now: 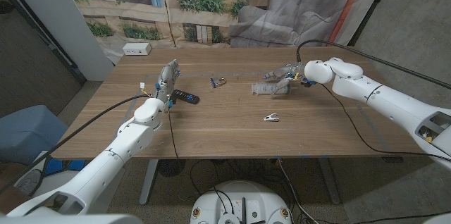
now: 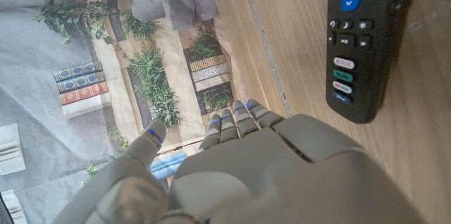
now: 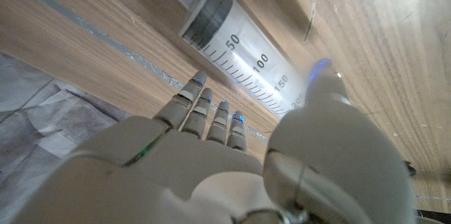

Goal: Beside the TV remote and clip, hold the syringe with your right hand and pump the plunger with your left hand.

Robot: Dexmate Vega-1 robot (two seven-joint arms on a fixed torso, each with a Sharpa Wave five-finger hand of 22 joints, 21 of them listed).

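From the head view I have my right hand [image 1: 291,77] out toward the far right part of the table [image 1: 225,129], sitting right at the syringe [image 1: 270,89], which lies flat on the wood with its barrel running sideways. Through the right wrist view the syringe [image 3: 246,62] is just past my fingers [image 3: 204,108]: clear barrel, printed scale marks, dark plunger seal inside. The fingers reach up beside the barrel with the thumb [image 3: 325,86] on its other side, spread rather than wrapped, and I cannot tell whether they touch it; I'd call this hand open and holding nothing. My left hand [image 1: 166,83] stands upright near the far left part of the table, fingers extended and apart, holding nothing. In the left wrist view that hand [image 2: 232,160] has its fingertips [image 2: 239,122] pointing toward the table's far edge, with the TV remote [image 2: 363,41] lying on the wood just beside it. In the head view the TV remote [image 1: 186,97] lies just beside the left hand, toward the table's middle. A small clip [image 1: 218,81] lies farther back, between remote and syringe, and a small white clip [image 1: 272,117] lies nearer the front edge, apart from the syringe. A white box [image 1: 136,49] sits at the far left corner.
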